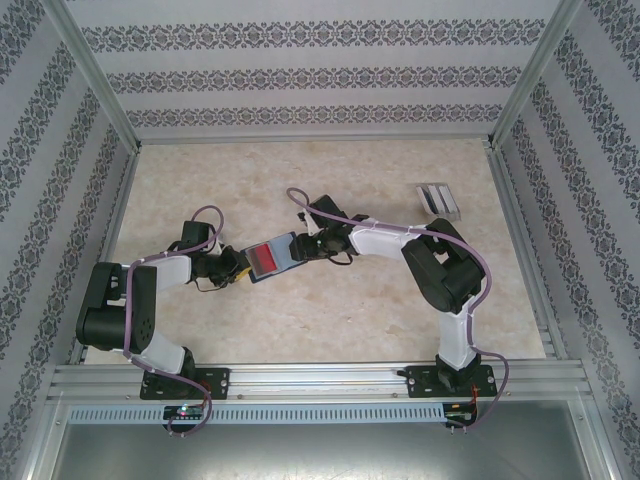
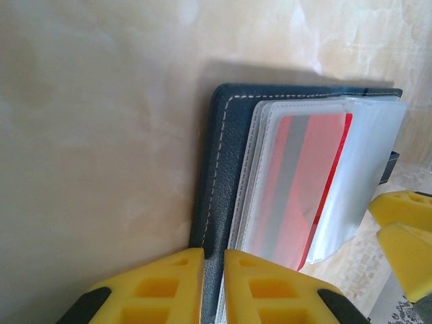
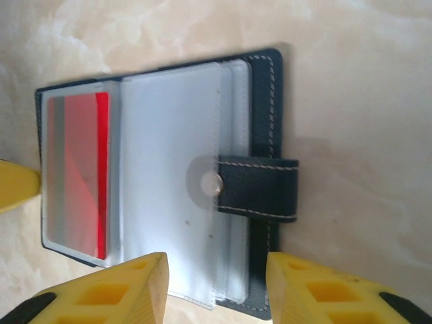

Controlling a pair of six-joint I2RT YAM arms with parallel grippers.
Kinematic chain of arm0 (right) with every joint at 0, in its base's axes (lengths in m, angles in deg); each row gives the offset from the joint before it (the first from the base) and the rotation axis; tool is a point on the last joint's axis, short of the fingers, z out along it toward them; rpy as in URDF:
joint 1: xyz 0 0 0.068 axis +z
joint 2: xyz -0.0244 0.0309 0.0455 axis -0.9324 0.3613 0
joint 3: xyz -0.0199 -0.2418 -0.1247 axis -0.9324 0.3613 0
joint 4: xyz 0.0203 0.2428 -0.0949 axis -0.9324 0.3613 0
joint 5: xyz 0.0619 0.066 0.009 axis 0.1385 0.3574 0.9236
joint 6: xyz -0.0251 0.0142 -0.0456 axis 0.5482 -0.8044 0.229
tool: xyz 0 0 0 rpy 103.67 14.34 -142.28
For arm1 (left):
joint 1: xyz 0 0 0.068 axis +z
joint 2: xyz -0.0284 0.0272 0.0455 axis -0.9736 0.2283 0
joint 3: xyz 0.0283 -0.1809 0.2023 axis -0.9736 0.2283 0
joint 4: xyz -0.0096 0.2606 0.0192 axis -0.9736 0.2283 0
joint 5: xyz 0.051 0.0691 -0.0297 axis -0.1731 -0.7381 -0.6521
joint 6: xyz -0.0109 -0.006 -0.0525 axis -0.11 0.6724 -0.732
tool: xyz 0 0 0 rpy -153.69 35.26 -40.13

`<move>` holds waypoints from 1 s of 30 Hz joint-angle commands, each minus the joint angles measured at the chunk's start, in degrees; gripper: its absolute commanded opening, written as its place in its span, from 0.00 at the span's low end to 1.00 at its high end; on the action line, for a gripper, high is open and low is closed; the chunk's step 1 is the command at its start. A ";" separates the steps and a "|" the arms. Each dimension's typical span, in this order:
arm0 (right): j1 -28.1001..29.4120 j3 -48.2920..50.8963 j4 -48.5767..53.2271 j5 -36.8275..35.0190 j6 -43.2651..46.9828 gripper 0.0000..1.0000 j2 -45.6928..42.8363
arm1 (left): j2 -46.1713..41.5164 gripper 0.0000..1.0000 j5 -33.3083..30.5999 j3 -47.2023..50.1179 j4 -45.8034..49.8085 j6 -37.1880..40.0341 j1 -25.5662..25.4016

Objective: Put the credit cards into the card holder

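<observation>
while left pincer pinches card holder edge, right pincer spread near its flap.

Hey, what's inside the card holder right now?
One red card sits behind clear plastic in the open card holder. The sleeve beside it looks empty. Sleeves stacked underneath are covered, so their contents cannot be seen.
</observation>
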 commanded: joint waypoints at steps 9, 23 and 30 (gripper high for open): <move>2.56 -3.88 1.94 -3.82 1.22 0.46 2.35 | -0.32 0.17 -1.28 -0.88 2.54 2.21 -0.71; 3.13 -3.52 -0.72 0.75 -0.26 0.45 2.88 | -0.64 0.17 -1.35 -0.27 2.12 2.06 -0.79; 3.30 -4.54 -0.80 2.33 -0.43 0.38 3.31 | -1.21 0.18 -1.53 0.59 0.70 1.02 -0.74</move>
